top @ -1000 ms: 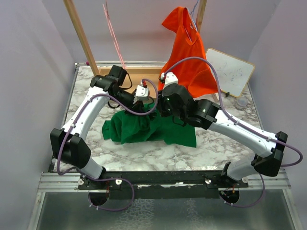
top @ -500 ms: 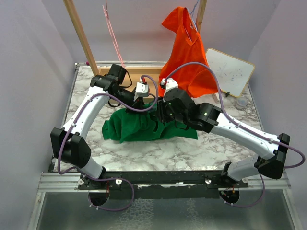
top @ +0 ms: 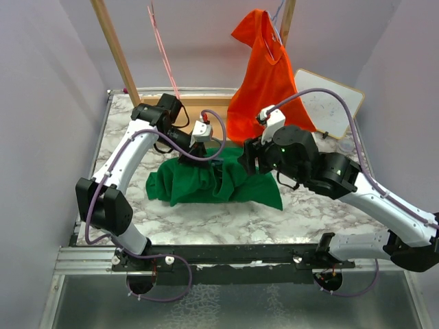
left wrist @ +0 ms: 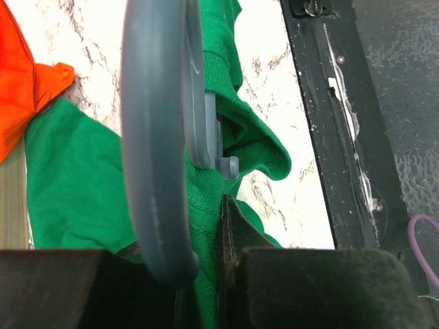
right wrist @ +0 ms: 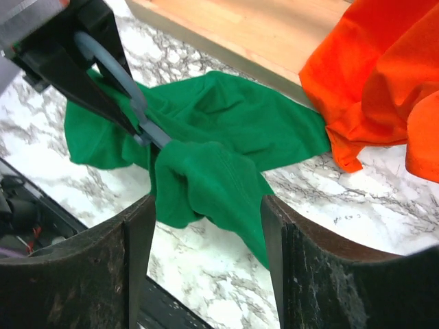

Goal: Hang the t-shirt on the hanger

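Note:
The green t-shirt lies bunched on the marble table. Part of it is draped over one arm of the blue-grey hanger. My left gripper is shut on the hanger near its curved end, with a fold of green cloth pinched beside it. In the right wrist view the hanger slants down out of the left gripper's black fingers into the t-shirt. My right gripper is open just above and in front of that draped fold, touching nothing. From above, the right gripper sits at the shirt's right edge.
An orange-red t-shirt hangs at the back, its hem reaching the table. A small whiteboard leans at the back right, with a clear cup beside it. A thin pink wire hanger and wooden posts stand behind.
My right gripper has opened, let go of the green cloth and drawn back to the right. The left gripper has kept its hold on the hanger.

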Controlling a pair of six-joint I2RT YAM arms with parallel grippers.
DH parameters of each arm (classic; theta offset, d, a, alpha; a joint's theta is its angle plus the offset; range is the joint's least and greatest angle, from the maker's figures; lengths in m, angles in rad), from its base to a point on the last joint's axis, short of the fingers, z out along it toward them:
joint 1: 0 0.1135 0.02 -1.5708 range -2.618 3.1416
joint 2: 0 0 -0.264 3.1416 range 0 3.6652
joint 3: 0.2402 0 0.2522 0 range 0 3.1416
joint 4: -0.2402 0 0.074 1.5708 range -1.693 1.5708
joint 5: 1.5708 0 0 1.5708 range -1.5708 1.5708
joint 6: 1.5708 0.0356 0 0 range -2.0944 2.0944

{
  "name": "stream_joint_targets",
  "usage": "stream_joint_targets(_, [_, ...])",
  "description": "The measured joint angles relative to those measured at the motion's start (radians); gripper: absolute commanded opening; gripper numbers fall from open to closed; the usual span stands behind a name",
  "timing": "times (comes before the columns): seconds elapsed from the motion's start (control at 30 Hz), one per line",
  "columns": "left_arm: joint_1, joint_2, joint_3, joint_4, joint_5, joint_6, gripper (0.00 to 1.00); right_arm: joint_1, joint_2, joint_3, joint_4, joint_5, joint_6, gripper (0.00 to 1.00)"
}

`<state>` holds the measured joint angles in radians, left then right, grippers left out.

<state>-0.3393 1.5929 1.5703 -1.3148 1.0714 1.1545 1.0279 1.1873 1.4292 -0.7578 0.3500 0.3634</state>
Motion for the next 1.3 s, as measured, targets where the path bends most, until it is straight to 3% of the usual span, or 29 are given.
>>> stream_joint_targets(0.27, [-0.001, 0.011, 0.044, -0.069, 0.048, 0.051, 0.00, -0.004, -0.012, -0.070, -0.053, -0.105, -0.143, 0.66])
stream_joint_targets(0.57, [-0.016, 0.011, 0.045, -0.083, 0.073, 0.053, 0.00, -0.006, 0.017, -0.118, -0.019, -0.113, -0.265, 0.64])
stream_joint_targets(0.6, [-0.018, 0.011, 0.045, -0.084, 0.078, 0.053, 0.00, -0.006, 0.023, -0.129, -0.006, -0.113, -0.275, 0.58])
stream_joint_targets(0.63, [-0.019, 0.011, 0.045, -0.085, 0.085, 0.053, 0.00, -0.006, 0.031, -0.144, 0.012, -0.117, -0.288, 0.45])
stream_joint_targets(0.7, [-0.023, 0.011, 0.045, -0.086, 0.096, 0.053, 0.00, -0.007, 0.045, -0.177, 0.040, -0.130, -0.307, 0.06])
stream_joint_targets(0.73, [-0.025, 0.011, 0.045, -0.089, 0.098, 0.053, 0.00, -0.007, 0.053, -0.190, 0.048, -0.135, -0.314, 0.01])
stream_joint_targets(0.83, [-0.027, 0.011, 0.049, -0.083, 0.098, 0.053, 0.00, -0.008, 0.073, -0.211, 0.050, -0.175, -0.359, 0.01])
stream_joint_targets(0.87, [-0.024, 0.012, 0.050, -0.092, 0.097, 0.055, 0.06, -0.001, 0.075, -0.212, 0.049, -0.179, -0.370, 0.01])
stream_joint_targets(0.9, [-0.024, 0.011, 0.050, -0.097, 0.097, 0.055, 0.27, 0.002, 0.072, -0.212, 0.049, -0.181, -0.374, 0.01])
stream_joint_targets(0.97, [-0.025, 0.010, 0.049, -0.085, 0.100, 0.040, 0.51, 0.000, 0.063, -0.211, 0.048, -0.179, -0.379, 0.01])
stream_joint_targets(1.1, [-0.010, -0.025, -0.012, 0.087, 0.090, -0.105, 0.87, -0.002, 0.039, -0.187, -0.003, -0.144, -0.340, 0.01])
stream_joint_targets(1.17, [0.013, -0.063, -0.069, 0.214, 0.065, -0.230, 0.93, -0.003, 0.016, -0.170, -0.033, -0.122, -0.316, 0.01])
stream_joint_targets(1.3, [0.044, -0.156, -0.161, 0.491, -0.040, -0.474, 0.94, -0.003, -0.054, -0.166, -0.061, -0.096, -0.272, 0.01])
